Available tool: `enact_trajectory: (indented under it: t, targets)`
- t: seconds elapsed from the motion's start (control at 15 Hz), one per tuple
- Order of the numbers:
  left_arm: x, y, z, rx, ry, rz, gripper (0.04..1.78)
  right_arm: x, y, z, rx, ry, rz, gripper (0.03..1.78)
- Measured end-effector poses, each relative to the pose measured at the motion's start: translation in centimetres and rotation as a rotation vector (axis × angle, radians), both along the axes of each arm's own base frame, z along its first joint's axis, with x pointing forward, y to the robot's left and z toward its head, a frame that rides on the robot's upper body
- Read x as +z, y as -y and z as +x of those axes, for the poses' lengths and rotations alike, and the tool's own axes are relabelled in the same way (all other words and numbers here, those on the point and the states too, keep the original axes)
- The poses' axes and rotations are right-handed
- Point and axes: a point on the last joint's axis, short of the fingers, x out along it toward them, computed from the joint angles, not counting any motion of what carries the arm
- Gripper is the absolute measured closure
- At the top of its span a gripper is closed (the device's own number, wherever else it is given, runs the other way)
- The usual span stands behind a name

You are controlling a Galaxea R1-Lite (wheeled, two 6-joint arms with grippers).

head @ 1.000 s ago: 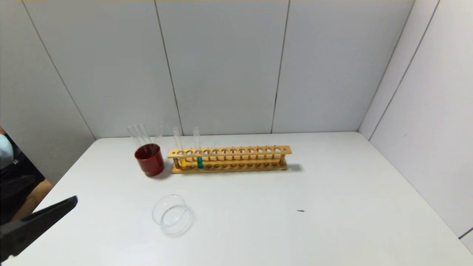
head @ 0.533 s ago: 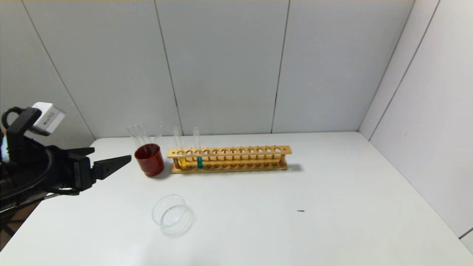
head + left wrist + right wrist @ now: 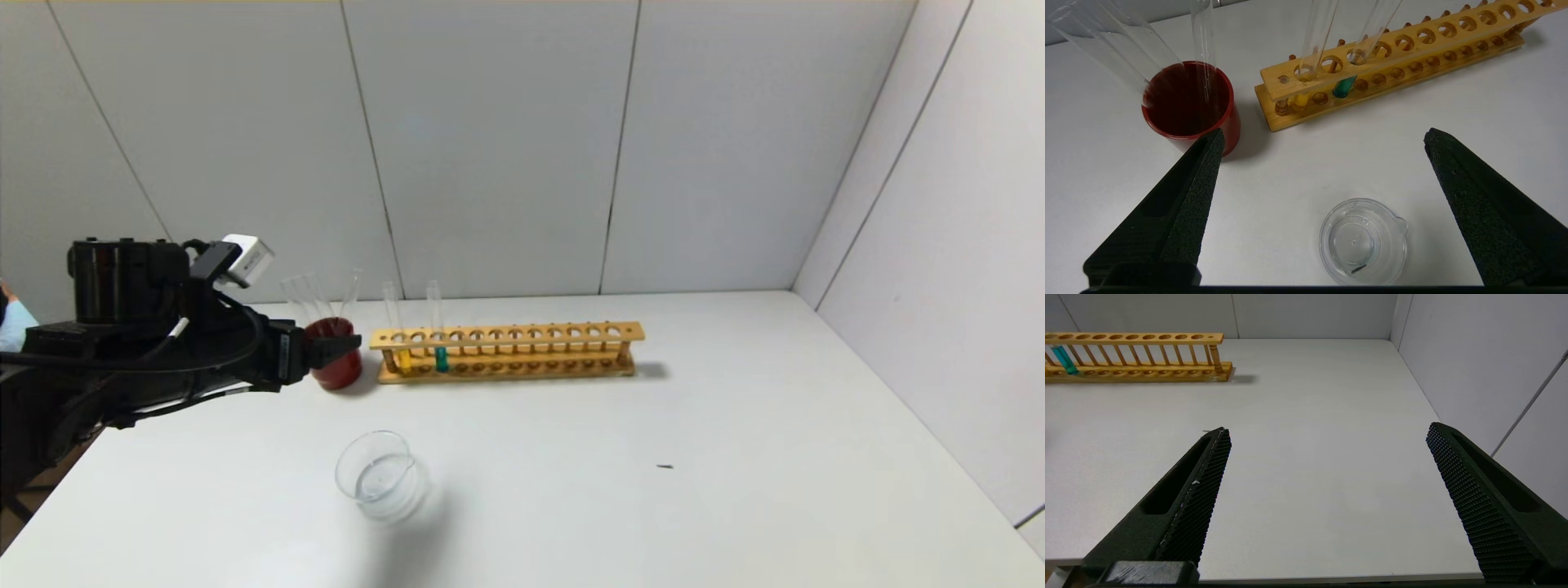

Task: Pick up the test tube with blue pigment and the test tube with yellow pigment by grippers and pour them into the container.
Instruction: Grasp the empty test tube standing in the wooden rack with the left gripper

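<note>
The test tube with yellow pigment and the test tube with blue pigment stood in the wooden rack at centre frame, the container below them — nothing poured. Within a second my left gripper had swung in from the lower-left corner to the red cup, spread wide and empty — the reach, I judged. My right gripper waited wide and empty.
</note>
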Motion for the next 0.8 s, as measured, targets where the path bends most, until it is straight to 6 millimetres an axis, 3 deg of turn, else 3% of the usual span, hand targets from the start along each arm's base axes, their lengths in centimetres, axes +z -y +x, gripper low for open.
enact_trajectory:
  t: [0.8]
  targets:
    - [-5.1, 2.8, 7.9, -0.003, 0.016, 0.015, 0.10, 0.0, 0.0, 0.0, 0.000, 0.000, 0.000, 0.06]
